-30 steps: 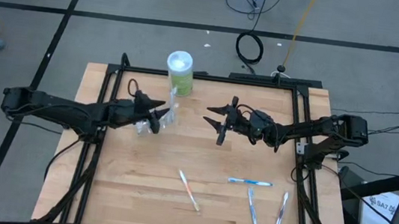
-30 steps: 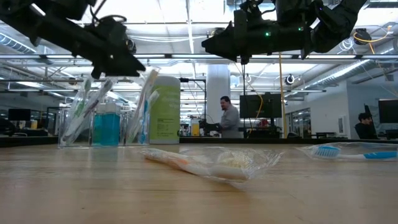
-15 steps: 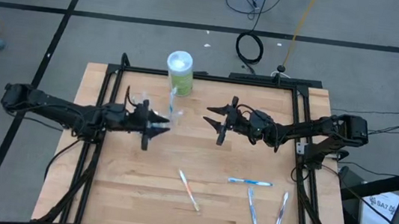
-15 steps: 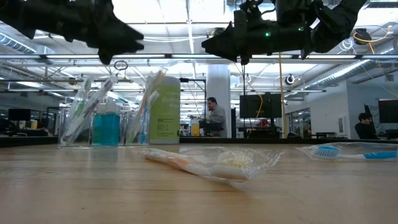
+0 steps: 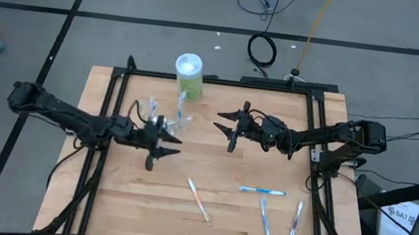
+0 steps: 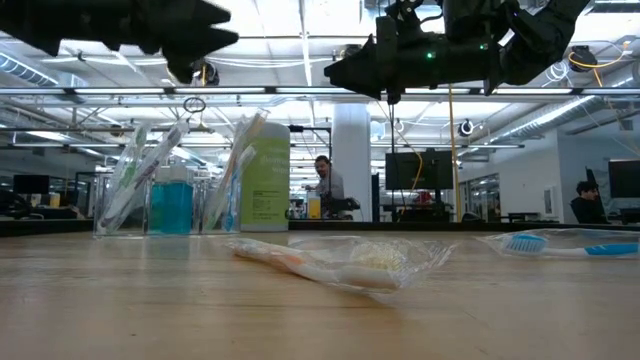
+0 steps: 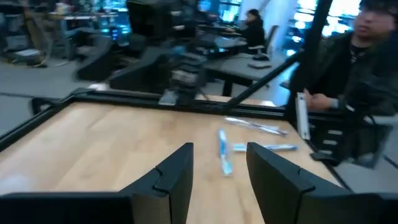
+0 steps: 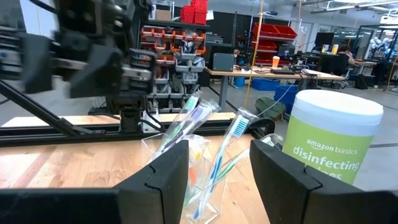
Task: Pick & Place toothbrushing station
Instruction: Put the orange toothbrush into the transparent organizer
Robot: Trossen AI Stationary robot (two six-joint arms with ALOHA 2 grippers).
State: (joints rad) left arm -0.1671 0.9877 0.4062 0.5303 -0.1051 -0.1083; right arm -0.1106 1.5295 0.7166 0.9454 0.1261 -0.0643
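High view: left tool (image 5: 166,139) is hovering just beside the clear cup (image 5: 163,118) of toothbrushes, fingers apart, holding nothing. Right tool (image 5: 228,126) is waiting above mid-worktop (image 5: 121,194), fingers apart, empty. Green disinfecting-wipes container (image 5: 189,74) is standing at the far edge. 4 loose toothbrushes are lying on the near half: an orange-tipped wrapped toothbrush (image 5: 198,199), a blue toothbrush (image 5: 263,191), and 2 more (image 5: 265,221) (image 5: 294,224) near the right rail. Judgement: the task is partly done, these 4 are left to collect.

Low view: the cup (image 6: 170,195) is showing several brushes leaning inside plus a blue tube (image 6: 171,207). The wrapped toothbrush (image 6: 320,265) is lying nearest the camera, the blue one (image 6: 560,245) far right. Both tools are cut off at the top edge.

Left wrist view: own fingers (image 7: 180,174) are standing apart with nothing between them, looking toward loose brushes (image 7: 222,150). Motion blur is making the far brushes hard to count.

Right wrist view: own fingers (image 8: 161,174) are standing apart, framing the cup (image 8: 205,180) and the wipes container (image 8: 333,143). Exact brush count inside the cup is unclear; tubes are hidden here.
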